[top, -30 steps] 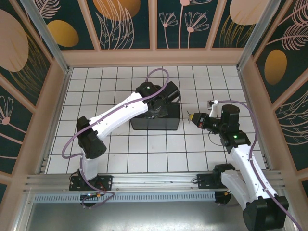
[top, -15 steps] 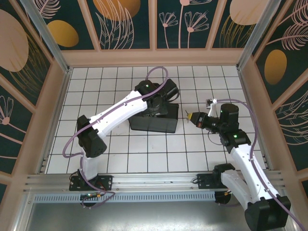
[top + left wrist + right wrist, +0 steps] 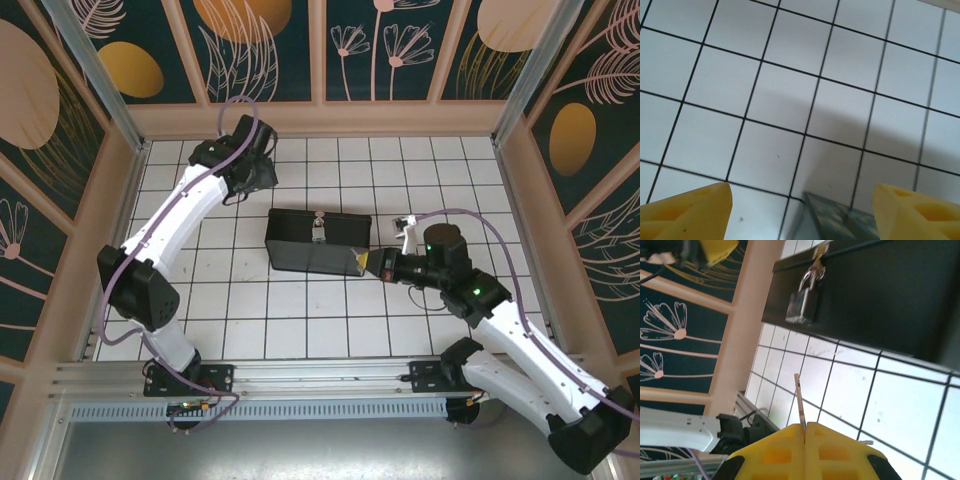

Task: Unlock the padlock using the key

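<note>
The small silver padlock (image 3: 802, 304) hangs from the hasp on the front of the black box (image 3: 890, 295). In the top view the padlock (image 3: 318, 229) sits at the middle of the box (image 3: 300, 250). My right gripper (image 3: 805, 427) is shut on the key (image 3: 799, 402), whose thin blade sticks out past the yellow fingertips, well short of the padlock. From above, the right gripper (image 3: 364, 263) is at the box's front right corner. My left gripper (image 3: 801, 189) is open over bare tiles, with a corner of the black box in view between its fingers. From above, the left gripper (image 3: 256, 180) hovers behind the box's back left corner.
The white tiled floor (image 3: 300, 320) is walled in by wooden rails and patterned panels (image 3: 320, 50). A metal rail (image 3: 300, 375) runs along the near edge by the arm bases. A purple cable (image 3: 470, 215) loops over the right arm.
My left arm has swung off the box to the back left and its jaws have opened. The right gripper, with the key, has moved left to the box's front right corner.
</note>
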